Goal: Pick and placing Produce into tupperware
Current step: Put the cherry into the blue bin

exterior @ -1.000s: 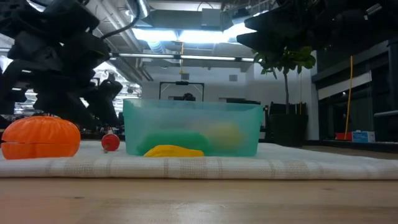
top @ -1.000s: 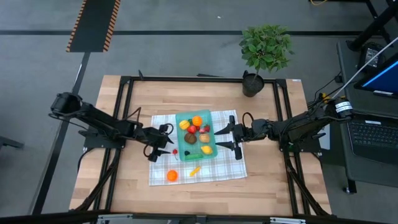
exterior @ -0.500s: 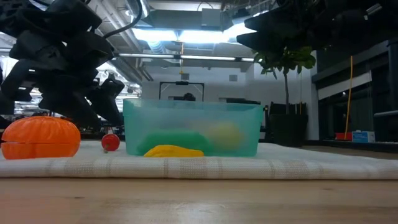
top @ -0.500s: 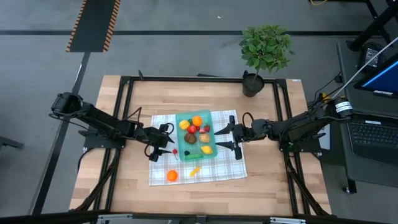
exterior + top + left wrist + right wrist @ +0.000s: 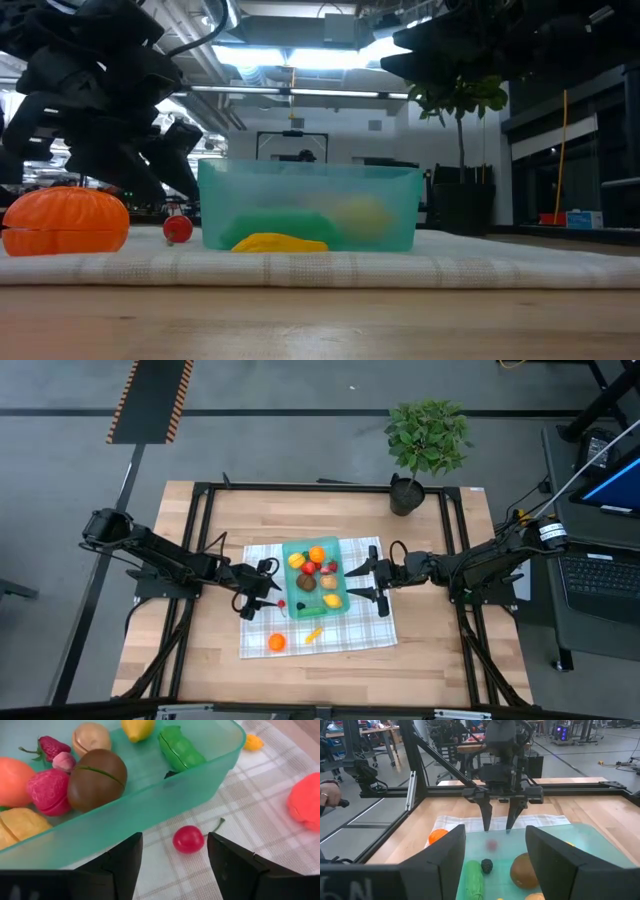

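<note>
The teal tupperware point(image 5: 341, 601) stands on a checked cloth point(image 5: 360, 625) and holds several toy produce pieces. Three more lie on the cloth outside it. A red cherry point(image 5: 188, 839) is close to the container's left wall point(image 5: 165, 800), an orange point(image 5: 276, 643) is nearer the front, and a small yellow piece point(image 5: 314, 633) lies beside the orange. My left gripper point(image 5: 172, 851) is open and slants down, with the cherry just ahead between its fingertips, untouched. My right gripper point(image 5: 372, 584) hangs open and level at the container's right side.
A potted plant point(image 5: 425, 440) stands at the table's far right. A laptop point(image 5: 600, 575) sits off the table's right edge. In the low view the orange point(image 5: 66, 222) and the cherry point(image 5: 177, 229) lie left of the tupperware point(image 5: 308, 205). Bare wood point(image 5: 200, 660) surrounds the cloth.
</note>
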`<state>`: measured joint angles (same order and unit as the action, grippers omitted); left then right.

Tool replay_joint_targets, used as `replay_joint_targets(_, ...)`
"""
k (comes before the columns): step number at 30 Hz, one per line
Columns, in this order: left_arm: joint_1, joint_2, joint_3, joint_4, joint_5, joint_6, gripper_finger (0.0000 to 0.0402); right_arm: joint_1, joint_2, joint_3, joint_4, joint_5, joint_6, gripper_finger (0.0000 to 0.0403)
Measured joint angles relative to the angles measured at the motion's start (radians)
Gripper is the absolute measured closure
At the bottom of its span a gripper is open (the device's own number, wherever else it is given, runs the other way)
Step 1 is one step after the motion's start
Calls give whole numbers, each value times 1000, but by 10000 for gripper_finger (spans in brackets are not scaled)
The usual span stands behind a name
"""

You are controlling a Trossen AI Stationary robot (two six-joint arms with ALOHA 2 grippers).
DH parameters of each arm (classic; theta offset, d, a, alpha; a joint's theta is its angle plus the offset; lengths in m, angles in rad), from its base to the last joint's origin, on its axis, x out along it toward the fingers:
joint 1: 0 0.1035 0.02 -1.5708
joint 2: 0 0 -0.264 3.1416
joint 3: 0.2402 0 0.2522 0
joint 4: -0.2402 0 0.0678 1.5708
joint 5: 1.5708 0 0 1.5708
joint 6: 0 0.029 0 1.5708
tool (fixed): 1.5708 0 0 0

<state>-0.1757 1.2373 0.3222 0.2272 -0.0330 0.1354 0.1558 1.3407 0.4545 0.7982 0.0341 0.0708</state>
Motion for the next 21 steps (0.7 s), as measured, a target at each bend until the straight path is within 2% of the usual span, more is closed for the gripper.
replay_joint_targets(11,1,0,40,-37,3,4,185,0,0,0,6,0,3,194)
replay_joint_targets(15,0,0,40,-50,51,4,189,0,0,0,6,0,3,194)
replay_joint_targets(21,-5,1,40,-50,55,33,189,0,0,0,6,0,3,194)
